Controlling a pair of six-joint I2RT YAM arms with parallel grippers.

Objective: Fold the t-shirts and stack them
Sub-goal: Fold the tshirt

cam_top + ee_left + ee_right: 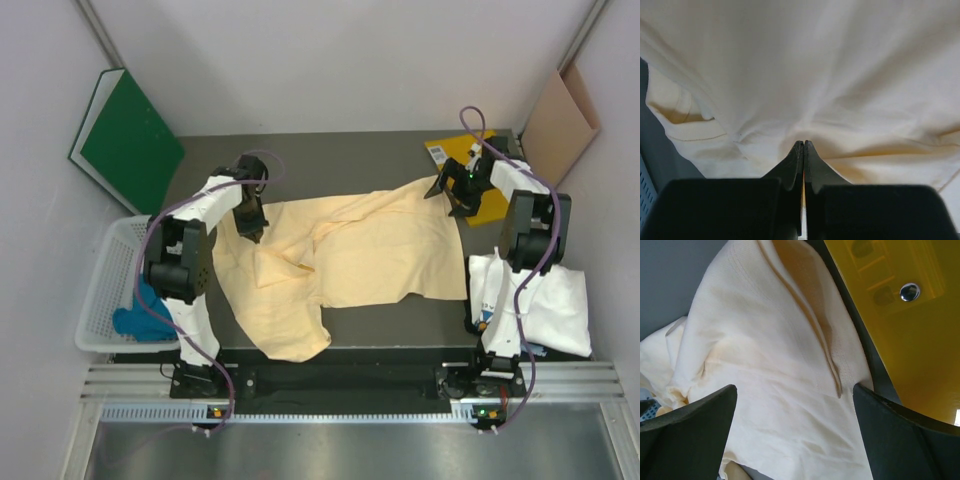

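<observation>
a: top view first, where is the peach shirt [350, 255]?
b: spread over the table [330, 160] centre, one part hanging off at 6 o'clock. the left claw [250, 228] is just above it at 10 o'clock, tips closed on nothing.
a: and the right claw [462, 190]?
b: at 2 o'clock, spread wide above the shirt's corner, beside the yellow folder [447, 150]. the white shirt [545, 305] lies at 4, the teal shirt [140, 318] in the basket [105, 290] at 8.

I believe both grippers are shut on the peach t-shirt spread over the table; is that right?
Not quite. The left gripper is shut but empty above the peach t-shirt; the right gripper is open, its jaws apart above it, as the right wrist view shows.
</observation>
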